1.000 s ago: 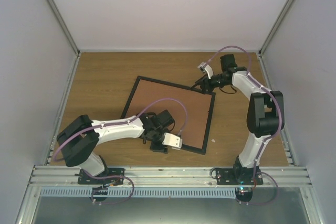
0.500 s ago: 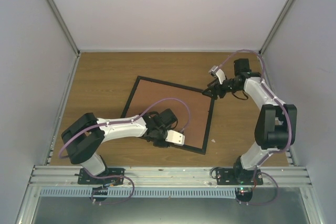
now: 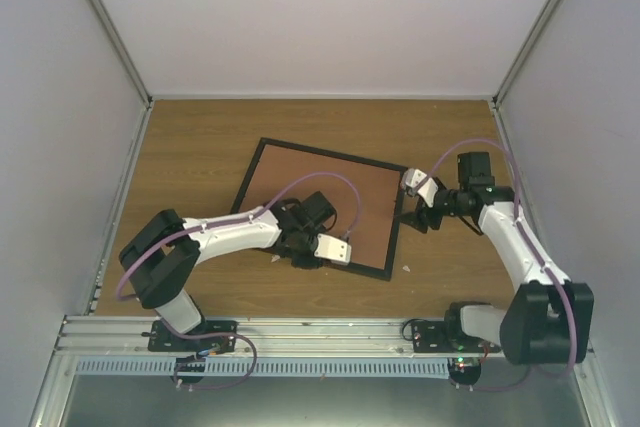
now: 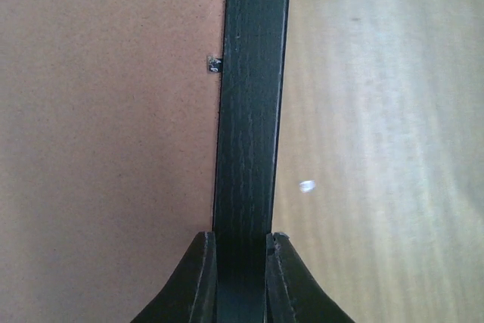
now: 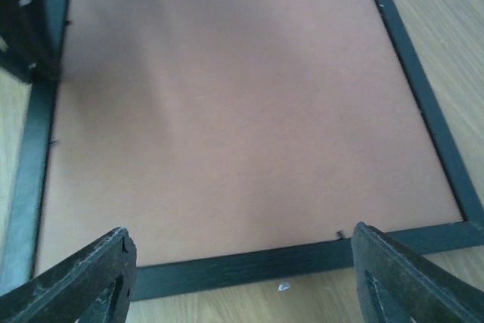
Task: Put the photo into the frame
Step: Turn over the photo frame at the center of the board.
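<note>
Frame [image 3: 335,155] lay back-up on the tabletop [image 3: 200,147]; left pincer [image 4: 241,240] had just clenched its near rail, while right pincer [image 5: 242,231], released, had withdrawn rightward, likely before lifting.

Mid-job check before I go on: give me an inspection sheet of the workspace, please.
Surface: brown wooden table, flat.
Job's things: thin black rectangular frame lies askew, a brown backing board filling it; sunflower photo not seen.
Clutter: small white speck by the frame's near right corner.
Grippers: left fingers closed on the frame's near rail; right fingers open, just off its right rail.
Cables: purple cables loop along both arms; the left one arches over the board.
Surroundings: white walls, aluminium posts.
</note>
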Robot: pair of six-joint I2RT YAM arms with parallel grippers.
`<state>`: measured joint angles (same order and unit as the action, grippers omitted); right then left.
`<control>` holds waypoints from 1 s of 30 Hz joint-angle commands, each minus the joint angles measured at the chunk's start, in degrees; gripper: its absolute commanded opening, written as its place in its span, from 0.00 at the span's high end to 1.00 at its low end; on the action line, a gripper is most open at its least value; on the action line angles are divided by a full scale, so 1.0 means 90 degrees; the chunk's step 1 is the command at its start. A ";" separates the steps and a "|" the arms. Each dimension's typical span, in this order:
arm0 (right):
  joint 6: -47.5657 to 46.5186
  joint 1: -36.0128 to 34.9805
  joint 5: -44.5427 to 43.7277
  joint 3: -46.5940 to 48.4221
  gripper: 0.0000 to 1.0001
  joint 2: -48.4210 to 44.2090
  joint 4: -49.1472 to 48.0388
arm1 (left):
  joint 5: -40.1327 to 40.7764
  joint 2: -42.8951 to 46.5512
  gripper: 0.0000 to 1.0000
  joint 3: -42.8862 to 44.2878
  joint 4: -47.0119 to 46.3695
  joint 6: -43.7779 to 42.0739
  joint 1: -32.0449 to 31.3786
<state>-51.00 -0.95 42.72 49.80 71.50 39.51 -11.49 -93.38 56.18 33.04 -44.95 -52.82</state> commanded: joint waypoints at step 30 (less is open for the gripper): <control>-0.1946 -0.3443 -0.4736 -0.3113 0.28 -0.0846 -0.6605 | -0.1733 -0.1215 1.00 0.3318 0.1122 0.0092 0.1833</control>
<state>-62.83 -30.44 4.40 22.74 59.96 -10.50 -23.53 -104.64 82.83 44.40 -45.43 -36.47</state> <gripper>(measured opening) 0.737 0.128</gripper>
